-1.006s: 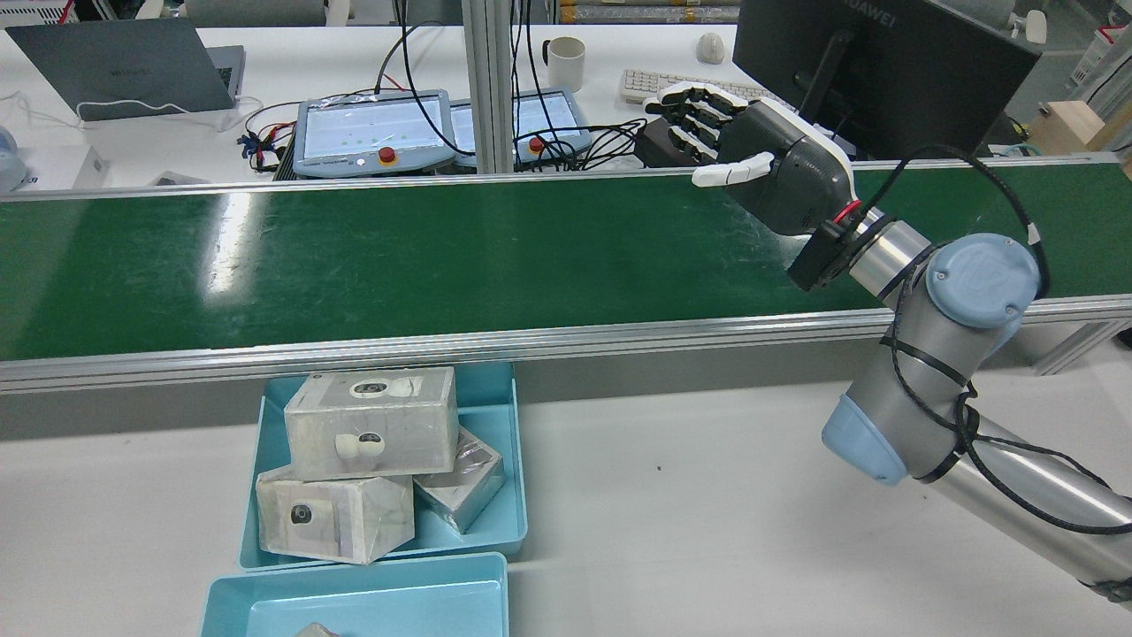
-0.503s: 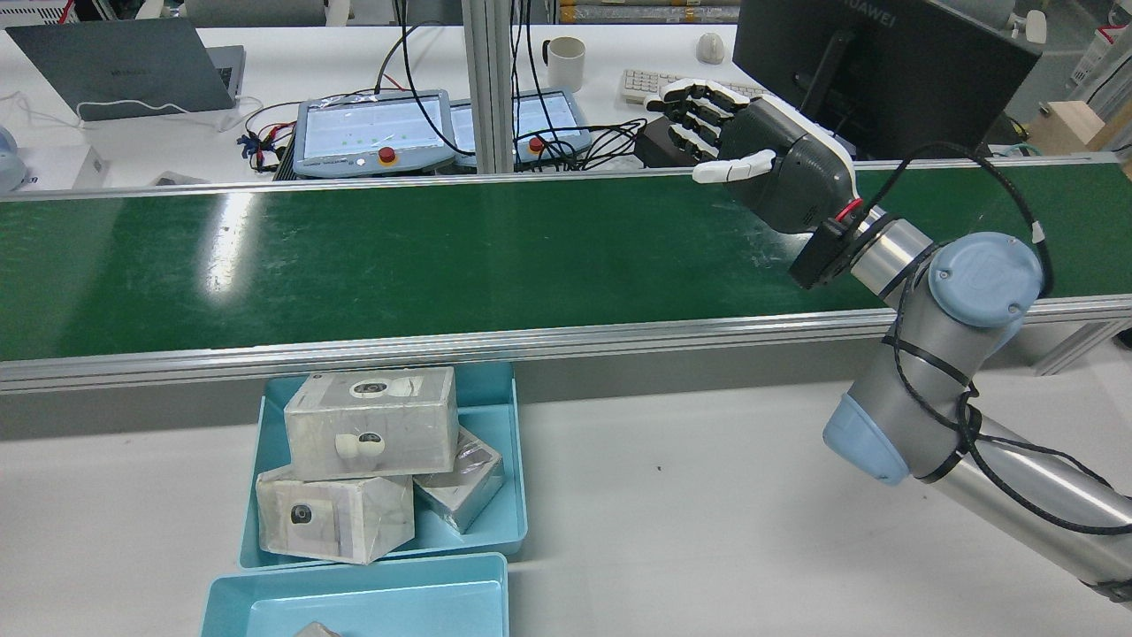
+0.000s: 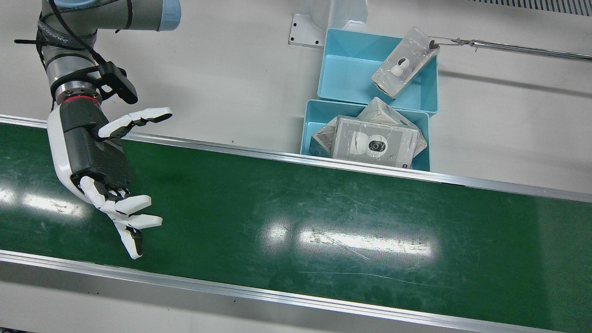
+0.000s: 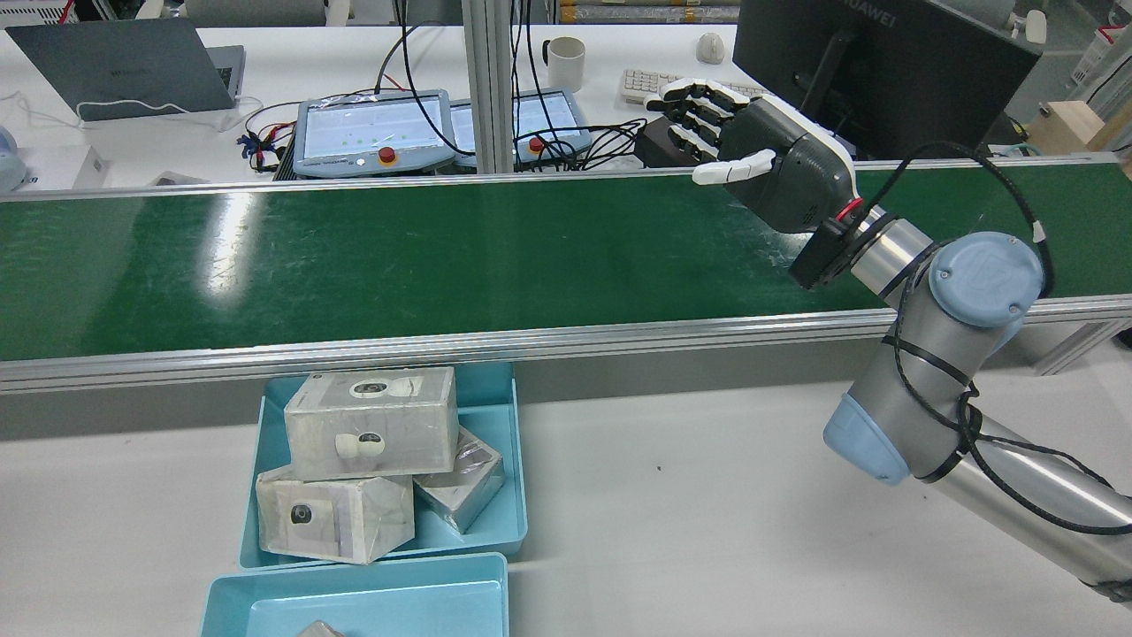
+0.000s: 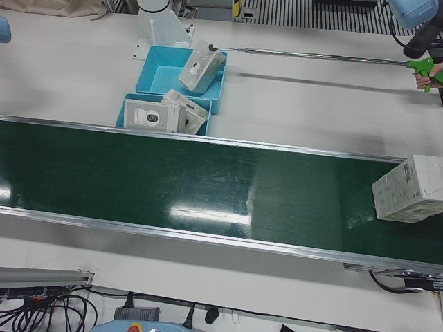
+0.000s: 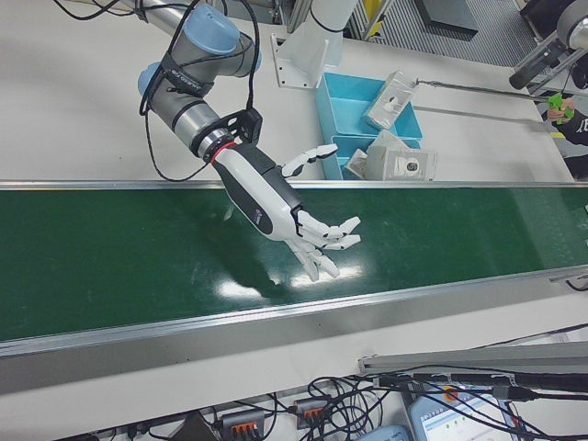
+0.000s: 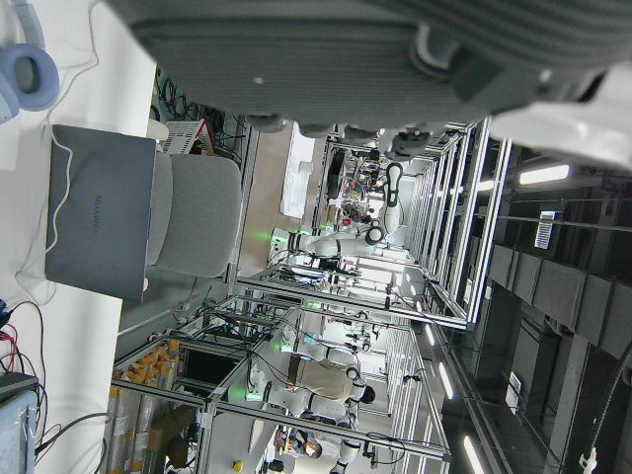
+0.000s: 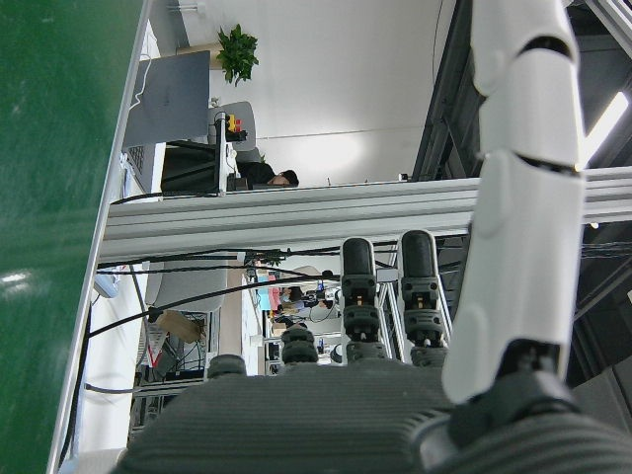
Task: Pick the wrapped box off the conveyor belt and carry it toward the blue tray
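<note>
One robot hand, the right hand [image 3: 99, 164], hangs above the green conveyor belt [image 3: 296, 217] at the left end of the front view, holding nothing; its fingers [image 3: 132, 222] are spread apart and reach toward the belt's near rail, while the thumb points back over the far rail. To the right of it the belt is bare and wide, with only light reflections on it, and both aluminium edges run free along this stretch. Further right, behind the far rail, stands the blue tray [image 3: 309, 125], touching the rail (it is already filled with wrapped boxes piled on each other). A second blue tray [image 3: 344, 69] sits just behind it, and a boxed item leans on its right rim, where the tip of a long metal rod [image 3: 518, 47] meets it. In the left-front view the wrapped box [image 5: 410, 188] lies on the belt at the far right edge of the picture, well apart from the trays. The left hand shows only in its own camera as a dark blurred edge, and it is open.
</note>
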`<act>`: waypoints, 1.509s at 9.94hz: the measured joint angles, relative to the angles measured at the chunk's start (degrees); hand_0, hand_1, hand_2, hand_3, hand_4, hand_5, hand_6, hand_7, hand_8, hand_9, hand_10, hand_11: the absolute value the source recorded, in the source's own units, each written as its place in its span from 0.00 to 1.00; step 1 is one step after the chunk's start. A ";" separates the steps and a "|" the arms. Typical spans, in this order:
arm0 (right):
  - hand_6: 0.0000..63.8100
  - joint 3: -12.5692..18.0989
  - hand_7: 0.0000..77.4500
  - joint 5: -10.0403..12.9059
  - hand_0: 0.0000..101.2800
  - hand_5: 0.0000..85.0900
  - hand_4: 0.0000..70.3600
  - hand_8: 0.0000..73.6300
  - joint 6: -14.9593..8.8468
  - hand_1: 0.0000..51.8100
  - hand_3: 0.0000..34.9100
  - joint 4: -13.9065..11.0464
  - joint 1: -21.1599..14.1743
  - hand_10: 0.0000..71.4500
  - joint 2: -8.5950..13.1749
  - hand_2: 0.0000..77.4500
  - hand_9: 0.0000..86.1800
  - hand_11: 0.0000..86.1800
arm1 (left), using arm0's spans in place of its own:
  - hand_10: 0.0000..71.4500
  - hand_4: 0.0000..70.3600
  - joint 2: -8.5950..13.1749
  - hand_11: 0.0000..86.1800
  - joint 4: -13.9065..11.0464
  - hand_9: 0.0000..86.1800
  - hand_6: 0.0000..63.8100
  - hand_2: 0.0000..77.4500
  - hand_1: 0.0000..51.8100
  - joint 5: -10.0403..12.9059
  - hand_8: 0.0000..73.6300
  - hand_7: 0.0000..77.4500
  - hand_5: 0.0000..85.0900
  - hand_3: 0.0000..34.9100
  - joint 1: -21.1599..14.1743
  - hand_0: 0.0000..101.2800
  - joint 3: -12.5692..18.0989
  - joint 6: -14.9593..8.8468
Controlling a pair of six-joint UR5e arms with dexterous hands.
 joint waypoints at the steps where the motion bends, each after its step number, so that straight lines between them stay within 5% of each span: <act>1: 0.09 0.03 0.33 0.00 0.46 0.40 0.17 0.01 -0.02 0.24 0.39 0.00 -0.04 0.00 0.00 0.18 0.09 0.02 | 0.00 0.00 0.00 0.00 0.00 0.00 0.00 0.01 0.00 0.00 0.00 0.01 0.01 0.00 0.00 0.00 0.00 0.00; 15: 0.09 1.23 0.34 0.06 0.47 0.40 0.19 0.01 0.56 0.26 0.41 -0.06 -0.04 0.00 -1.43 0.20 0.09 0.02 | 0.01 0.00 0.00 0.00 0.00 0.00 0.00 0.01 0.00 0.00 0.00 0.00 0.01 0.00 0.00 0.00 0.00 0.00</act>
